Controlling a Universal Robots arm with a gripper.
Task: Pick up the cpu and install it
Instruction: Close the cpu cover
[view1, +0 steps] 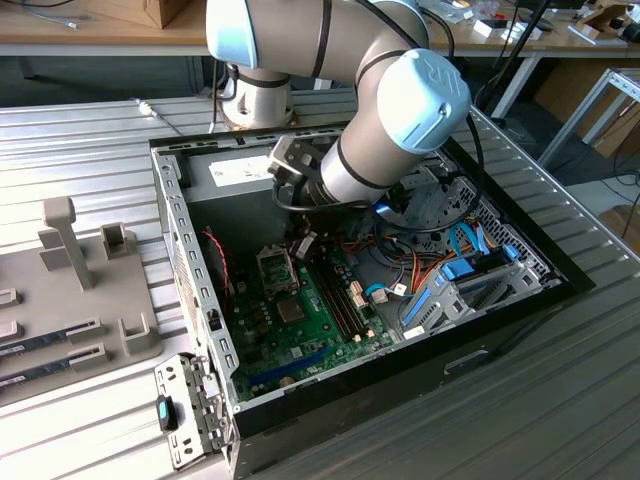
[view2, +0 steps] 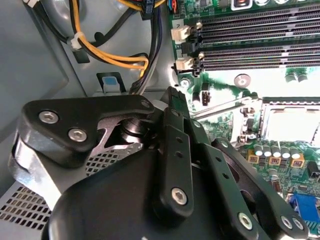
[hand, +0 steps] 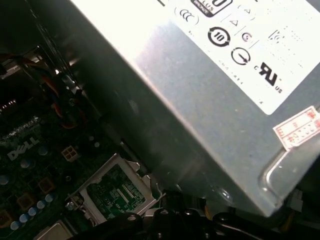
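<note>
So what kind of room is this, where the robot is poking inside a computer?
Probably a robot lab or workshop. The open computer case sits on a ribbed metal table, the robot arm reaches inside it, and workbenches stand behind.

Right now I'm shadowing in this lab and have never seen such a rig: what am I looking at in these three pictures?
The exterior view is from a camera off the arm: a grey robot arm with blue caps reaches into an open computer case lying on a metal table. Inside are a green motherboard and its open socket. A grey holder sits at that view's left. The two wrist views ride on the arm: the second shows the black gripper over the board near the socket; the first shows the grey power supply. Nothing is held.
</note>
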